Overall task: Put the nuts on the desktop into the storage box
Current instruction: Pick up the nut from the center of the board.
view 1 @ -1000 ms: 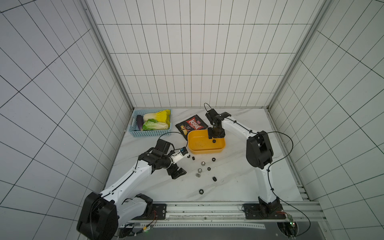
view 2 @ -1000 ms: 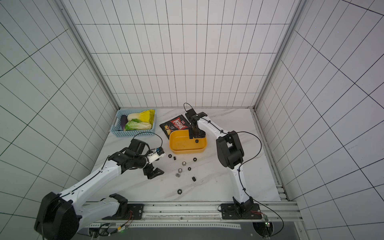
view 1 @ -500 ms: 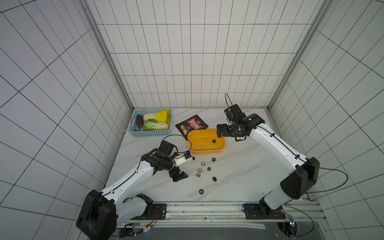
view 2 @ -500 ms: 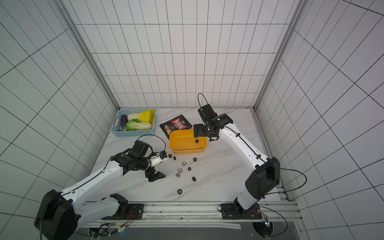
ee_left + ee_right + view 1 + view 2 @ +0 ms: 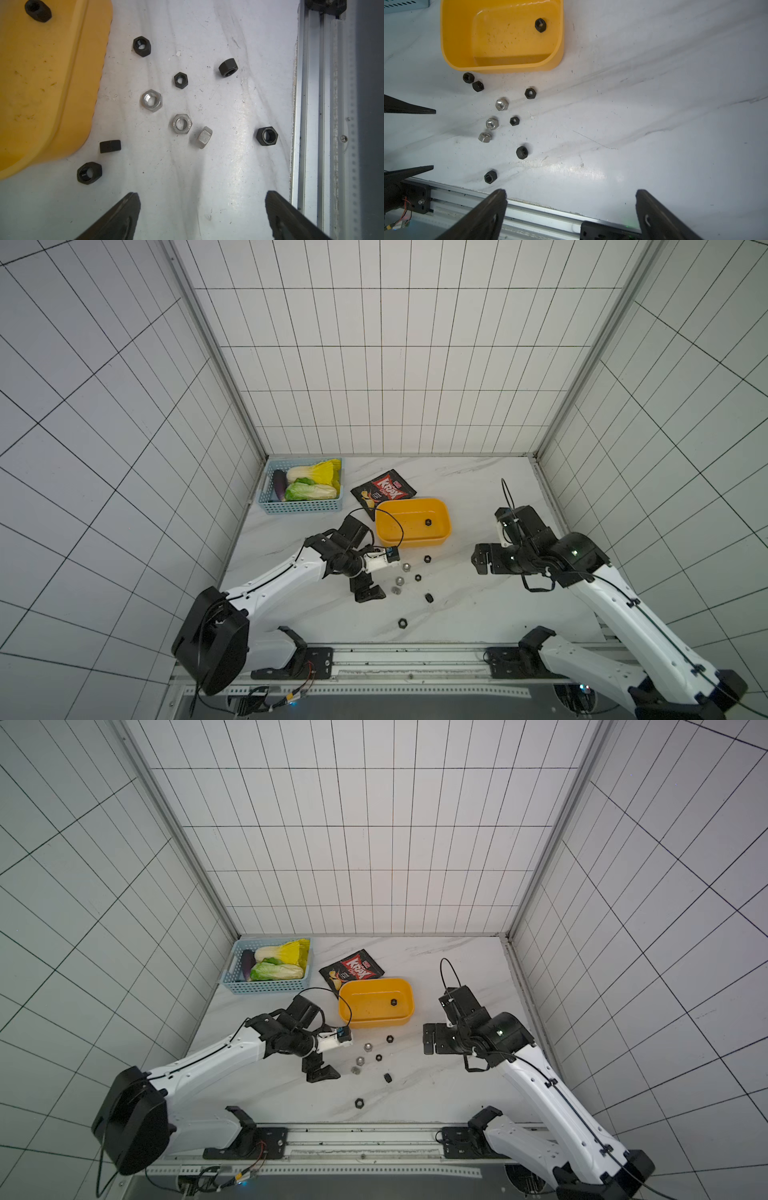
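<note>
White tiled walls [image 5: 395, 364] ring the veined marble desktop [image 5: 478, 614]; in a top view one black hexagonal metal nut [image 5: 428, 522] lies in the smooth yellow-orange plastic storage box [image 5: 415, 541]. Left wrist view: left gripper [image 5: 201, 194] spread, empty, nine nuts [image 5: 181, 123] loose beside the box; best pinch a flat-lying one across its faces. Right wrist view: right gripper [image 5: 571, 191] likewise spread, apart from the box
</note>
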